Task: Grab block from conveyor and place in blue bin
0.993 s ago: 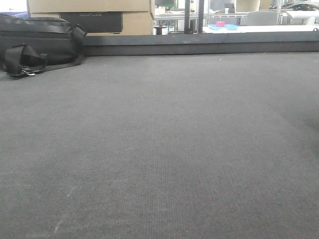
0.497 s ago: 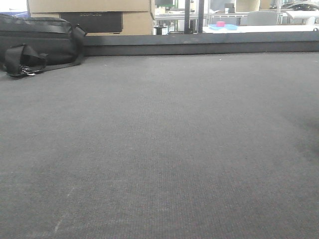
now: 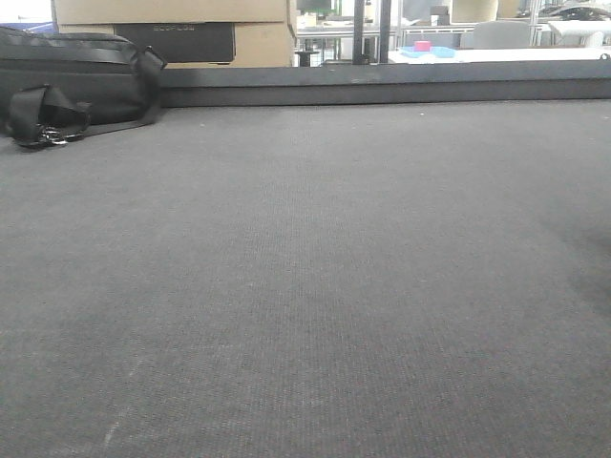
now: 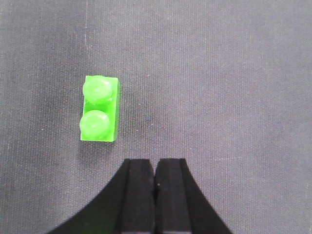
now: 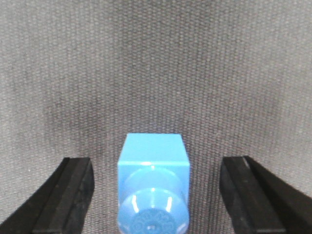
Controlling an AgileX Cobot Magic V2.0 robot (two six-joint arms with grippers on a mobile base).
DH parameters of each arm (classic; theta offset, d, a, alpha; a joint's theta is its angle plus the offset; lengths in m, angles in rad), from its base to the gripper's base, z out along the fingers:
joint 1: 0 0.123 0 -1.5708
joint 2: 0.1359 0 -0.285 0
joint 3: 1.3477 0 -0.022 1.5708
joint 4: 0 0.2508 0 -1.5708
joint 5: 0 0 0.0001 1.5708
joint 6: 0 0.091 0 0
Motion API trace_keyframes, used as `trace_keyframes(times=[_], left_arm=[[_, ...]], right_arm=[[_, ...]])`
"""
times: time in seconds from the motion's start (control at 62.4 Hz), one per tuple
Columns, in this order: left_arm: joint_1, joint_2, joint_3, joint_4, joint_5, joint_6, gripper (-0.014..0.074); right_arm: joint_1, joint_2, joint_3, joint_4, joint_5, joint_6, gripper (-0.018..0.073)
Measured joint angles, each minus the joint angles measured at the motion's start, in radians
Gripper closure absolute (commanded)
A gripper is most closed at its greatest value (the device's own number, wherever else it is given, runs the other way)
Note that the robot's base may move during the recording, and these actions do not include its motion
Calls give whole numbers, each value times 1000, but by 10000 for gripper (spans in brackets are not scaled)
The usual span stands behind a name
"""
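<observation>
Currently, left fingers sit pressed together, empty, near the green block; right fingers gape around the blue block.

Front view: low, near belt level, faces across conveyor to far rim.
Left wrist view: straight down, close; left gripper at bottom edge, fingers pressed together.
Right wrist view: steeply down, closer; right gripper fingers spread at bottom corners.
Shared by all three: belt weave only.
</observation>
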Motion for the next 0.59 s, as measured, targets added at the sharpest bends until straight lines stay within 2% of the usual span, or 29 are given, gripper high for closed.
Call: trace_keyframes(times=[0.16, 0.304, 0.593], left_arm=[[0, 0, 0, 0, 0, 0, 708], [0, 0, 0, 0, 12, 0, 708], [0, 35, -7, 0, 31, 0, 708]], right_arm=[[0, 0, 0, 0, 0, -2, 403], [0, 0, 0, 0, 0, -2, 726], [0, -23, -12, 20, 27, -2, 721]])
